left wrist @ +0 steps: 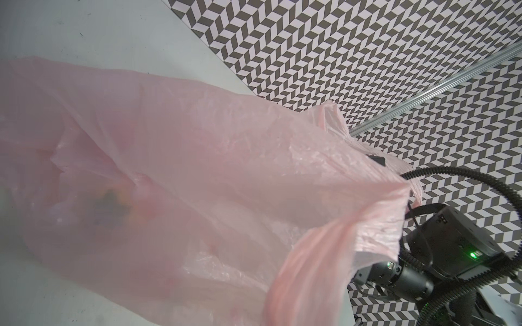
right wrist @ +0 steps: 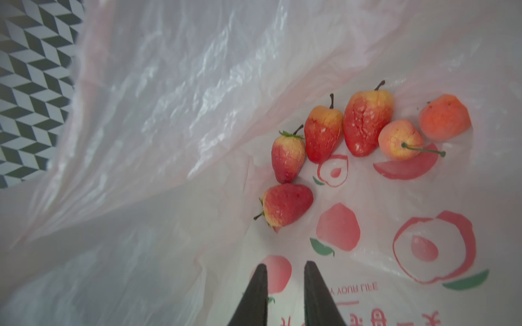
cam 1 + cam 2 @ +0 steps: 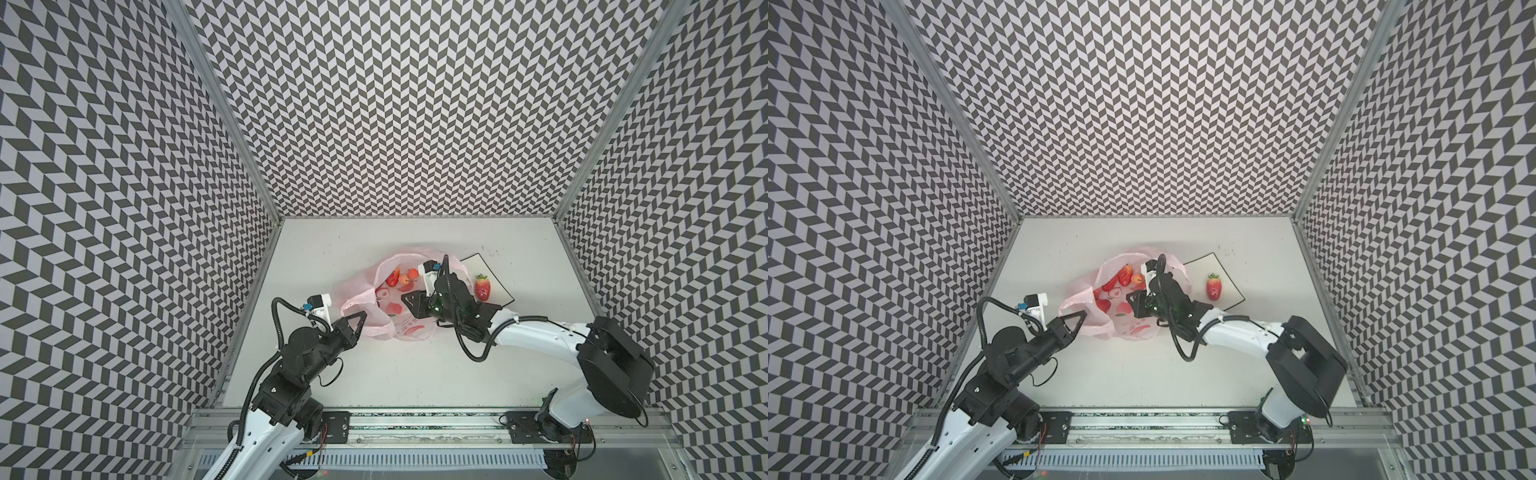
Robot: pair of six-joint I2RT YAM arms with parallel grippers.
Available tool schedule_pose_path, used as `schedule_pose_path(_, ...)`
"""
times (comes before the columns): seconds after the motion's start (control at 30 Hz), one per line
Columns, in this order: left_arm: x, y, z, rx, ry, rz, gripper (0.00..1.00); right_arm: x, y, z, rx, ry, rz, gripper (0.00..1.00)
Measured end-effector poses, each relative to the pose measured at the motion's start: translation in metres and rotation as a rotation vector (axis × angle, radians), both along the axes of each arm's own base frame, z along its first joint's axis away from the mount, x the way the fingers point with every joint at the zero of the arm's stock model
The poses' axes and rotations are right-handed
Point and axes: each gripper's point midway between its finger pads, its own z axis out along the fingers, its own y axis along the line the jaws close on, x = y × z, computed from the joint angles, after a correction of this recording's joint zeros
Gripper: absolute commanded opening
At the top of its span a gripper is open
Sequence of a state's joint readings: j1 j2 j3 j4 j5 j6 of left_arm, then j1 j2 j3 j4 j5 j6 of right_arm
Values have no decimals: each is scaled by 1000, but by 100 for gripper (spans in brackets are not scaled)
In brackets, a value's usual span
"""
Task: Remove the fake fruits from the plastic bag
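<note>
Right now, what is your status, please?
Left gripper shut on bag handle. Right gripper open, empty, inside bag. Six fruits inside; one strawberry on plate.

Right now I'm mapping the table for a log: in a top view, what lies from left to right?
Left tool → plastic bag → right tool → strawberry → plate.

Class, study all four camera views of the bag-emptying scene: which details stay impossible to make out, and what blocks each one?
- Left gripper tips: the plastic bag hides them in the left wrist view.
- Fruits through the bag, left wrist view: a dark blur.
- Right gripper body: cut off by the picture edge, right wrist view.
- Bag lettering: partly cut off.
</note>
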State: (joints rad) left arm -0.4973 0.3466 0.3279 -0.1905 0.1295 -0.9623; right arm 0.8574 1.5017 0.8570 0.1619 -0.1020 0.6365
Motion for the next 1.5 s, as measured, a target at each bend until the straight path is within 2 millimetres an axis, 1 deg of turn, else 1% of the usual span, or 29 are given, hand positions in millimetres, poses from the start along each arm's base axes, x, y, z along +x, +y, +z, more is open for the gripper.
schedule_pose_path(0.13,1,0,-3,3,-4,6,0,-28,-20,13,-8,-29,70,23)
schedule_pose_path(0.2,2,0,-2,1,-11,6,0,-41,-29,26,-8,-63,106,22)
schedule_pose_path(0.33,3,1,2,2,-34,9,0,-57,-50,46,3,-134,118,21)
schedule_pose_path(0.4,3,1,3,6,-42,9,0,-62,-62,46,-1,-155,95,21)
schedule_pose_path(0.47,3,1,4,7,-49,8,0,-64,-70,40,-14,-154,80,21)
schedule_pose_path(0.53,1,2,5,6,-55,8,0,-64,-70,33,-25,-143,78,22)
schedule_pose_path(0.6,0,3,3,7,-53,7,0,-61,-64,25,-34,-130,86,22)
schedule_pose_path(0.7,-4,4,0,11,-45,6,0,-54,-45,9,-66,-94,111,24)
schedule_pose_path(0.8,-7,5,-4,15,-30,2,0,-42,-21,-4,-90,-82,118,29)
schedule_pose_path(0.87,-9,5,-8,19,-12,-6,0,-30,-10,-12,-103,-79,89,34)
schedule_pose_path(0.97,-13,3,-19,28,25,-26,0,-8,1,-24,-123,-73,9,42)
schedule_pose_path(1.13,-18,0,-37,41,98,-51,0,32,7,-47,-164,-55,-172,52)
schedule_pose_path(1.23,-21,-2,-48,50,135,-64,0,50,8,-65,-188,-44,-261,57)
schedule_pose_path(1.37,-23,-3,-57,55,171,-70,0,68,14,-82,-209,-35,-338,61)
schedule_pose_path(1.5,-24,-3,-65,61,217,-69,0,80,14,-91,-207,-29,-406,64)
